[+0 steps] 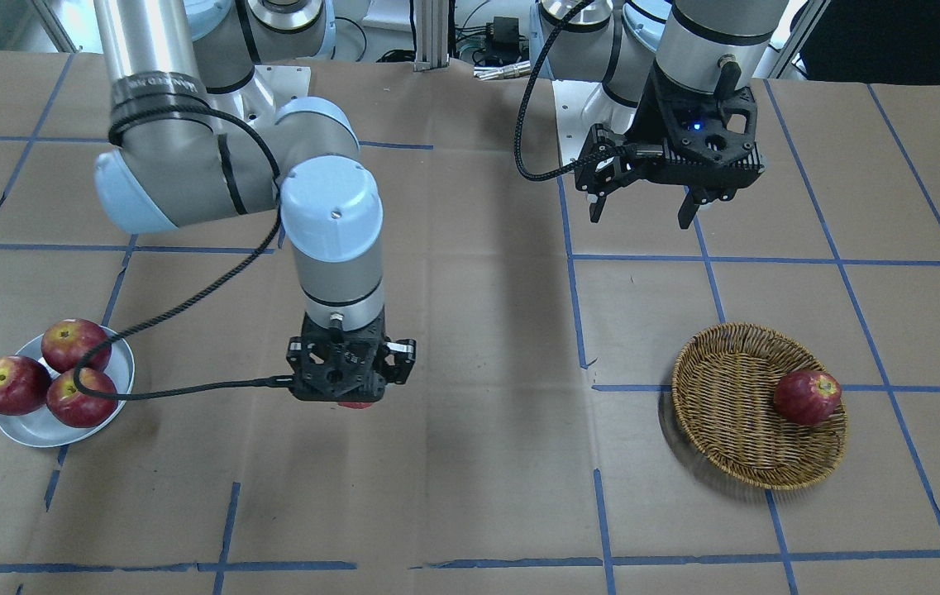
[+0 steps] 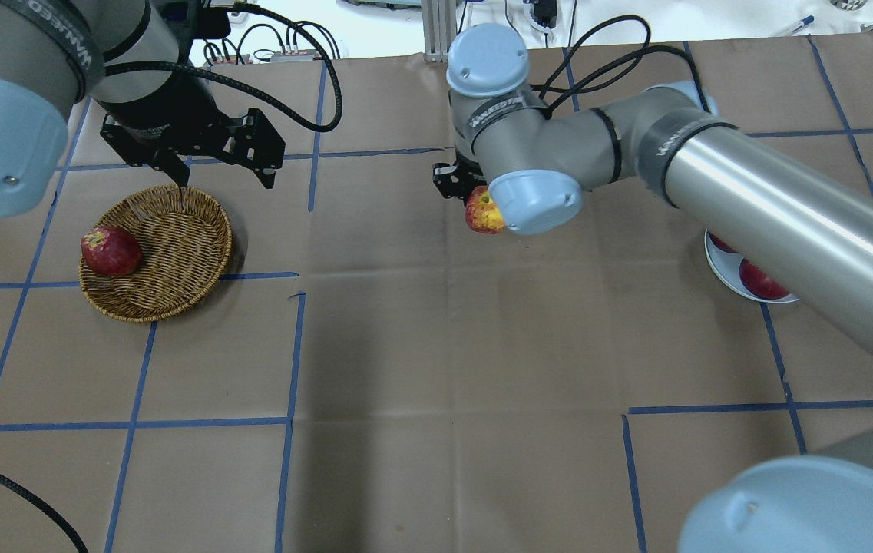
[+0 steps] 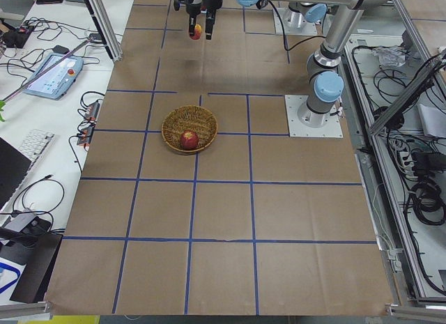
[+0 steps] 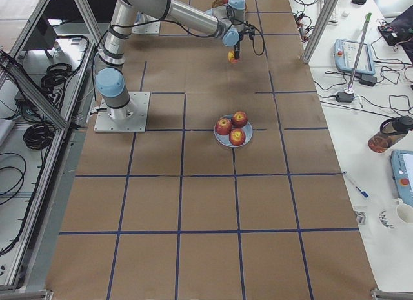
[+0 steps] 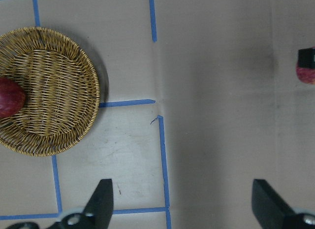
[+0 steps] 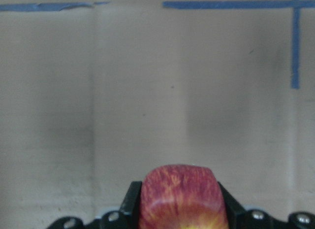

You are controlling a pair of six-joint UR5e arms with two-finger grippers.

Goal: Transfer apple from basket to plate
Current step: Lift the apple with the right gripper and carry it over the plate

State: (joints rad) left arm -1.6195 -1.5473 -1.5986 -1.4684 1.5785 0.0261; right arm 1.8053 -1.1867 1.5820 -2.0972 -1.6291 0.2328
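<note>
My right gripper is shut on the pinkish-red apple with yellow streaks and holds it above the bare table near the middle, between basket and plate. The right wrist view shows the apple clamped between both fingers. The wicker basket lies on the robot's left side. The white plate lies on its right side, mostly hidden under the right arm in the overhead view. My left gripper is open and empty, hanging above the table just beyond the basket's far rim.
A darker red apple lies in the basket against its rim. Three dark red apples sit on the plate, filling most of it. Brown paper with blue tape lines covers the table. The right arm's cable crosses in front of the plate in the front view.
</note>
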